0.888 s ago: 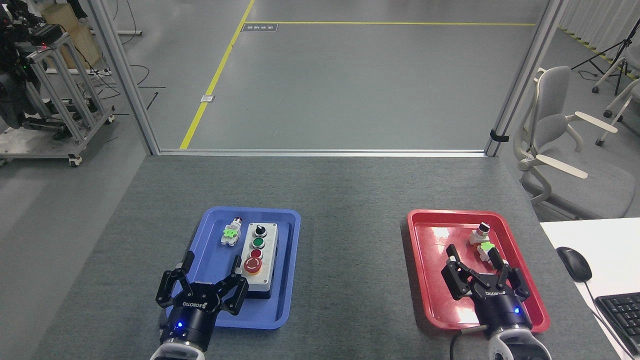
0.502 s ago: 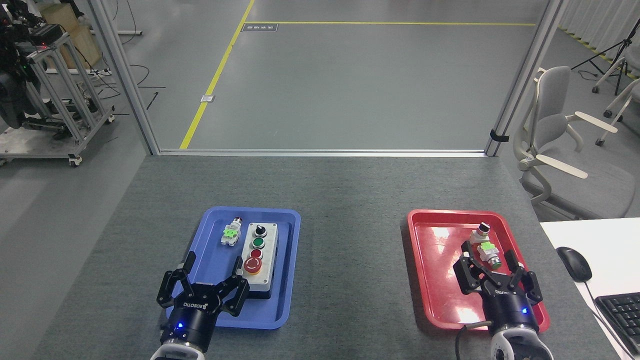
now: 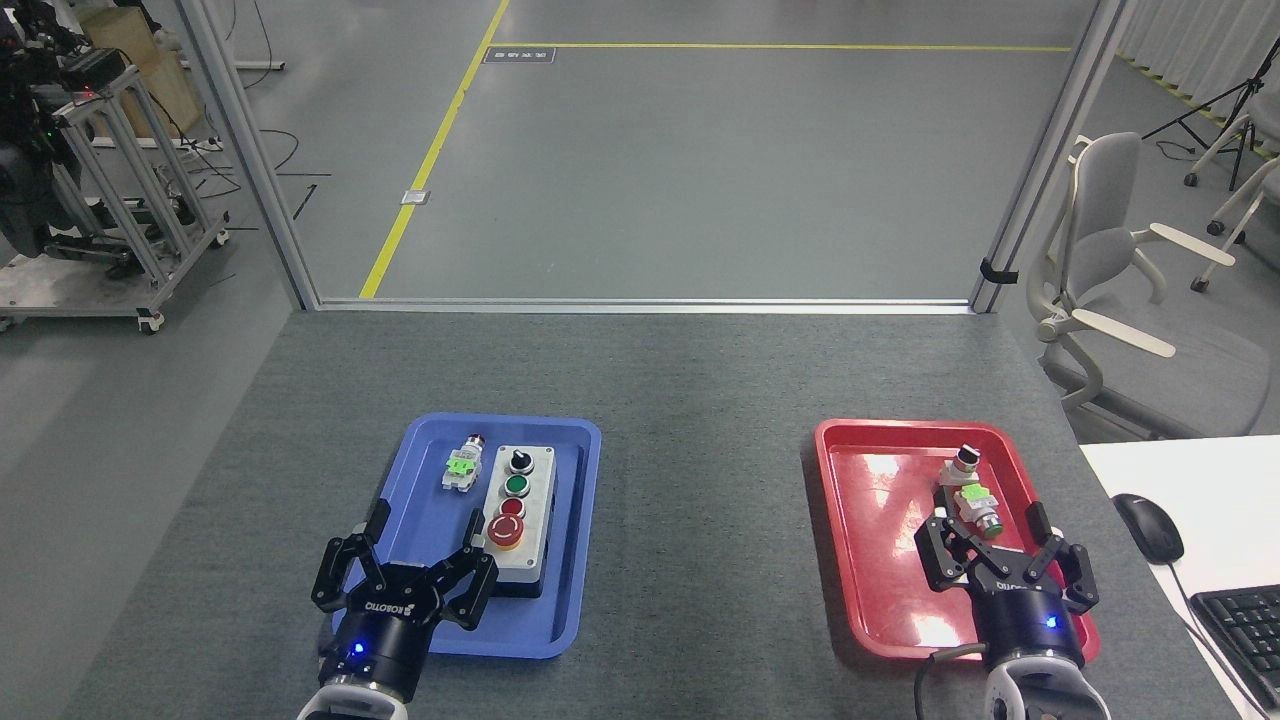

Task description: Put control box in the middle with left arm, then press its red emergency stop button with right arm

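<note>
The control box (image 3: 520, 512) lies lengthwise in the blue tray (image 3: 420, 470), light grey on a black base. Its red emergency stop button (image 3: 507, 528) sits at the near end, behind it a small red button, a green button and a black knob. My left gripper (image 3: 415, 545) is open over the tray's near left part, its right fingers close to the box's near left corner, nothing held. My right gripper (image 3: 1000, 535) is open over the near right of the red tray (image 3: 870, 520), with a cable at its wrist. The middle (image 3: 700, 520) is bare grey felt between the trays.
A small white-and-green switch part (image 3: 462, 465) lies in the blue tray left of the box. Two similar parts (image 3: 968, 483) lie in the red tray just beyond my right gripper. A white desk with a mouse (image 3: 1148, 527) and keyboard (image 3: 1240, 625) stands at the right.
My right gripper has moved slightly right, uncovering more of the nearer switch part in the red tray. The left gripper and the control box have barely moved.
</note>
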Motion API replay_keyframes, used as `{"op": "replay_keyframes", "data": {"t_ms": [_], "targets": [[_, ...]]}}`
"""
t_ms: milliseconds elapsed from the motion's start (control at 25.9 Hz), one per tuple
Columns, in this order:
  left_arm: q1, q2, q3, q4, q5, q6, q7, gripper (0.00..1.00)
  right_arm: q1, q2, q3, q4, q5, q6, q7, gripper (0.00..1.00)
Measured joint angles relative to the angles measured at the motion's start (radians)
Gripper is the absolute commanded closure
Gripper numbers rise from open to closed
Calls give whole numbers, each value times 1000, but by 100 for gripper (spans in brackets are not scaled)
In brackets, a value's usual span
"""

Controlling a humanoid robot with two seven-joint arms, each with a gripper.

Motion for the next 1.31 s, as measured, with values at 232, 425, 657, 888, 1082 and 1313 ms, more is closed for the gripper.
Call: {"op": "replay_keyframes", "data": {"t_ms": [232, 425, 657, 888, 1082, 1313], "targets": [[1, 2, 0, -2, -2, -8, -1, 1, -6, -1, 0, 19, 84, -4, 7, 1], [-6, -2, -2, -1, -5, -18, -21, 1, 0, 3, -2, 21, 91, -12, 11, 1], [-2, -16, -21, -2, -3, -10, -59, 2, -7, 7, -8, 22, 78, -12, 2, 1], [-4, -35, -67, 35, -9, 49, -52, 2, -13, 1, -7, 22, 36, -13, 1, 1], [-27, -44, -114, 115, -11, 113, -22, 2, -26, 0, -7, 20, 30, -14, 0, 1], [-62, -49, -157, 200, -12, 171, -12, 2, -31, -2, -5, 20, 29, -11, 0, 1]]}}
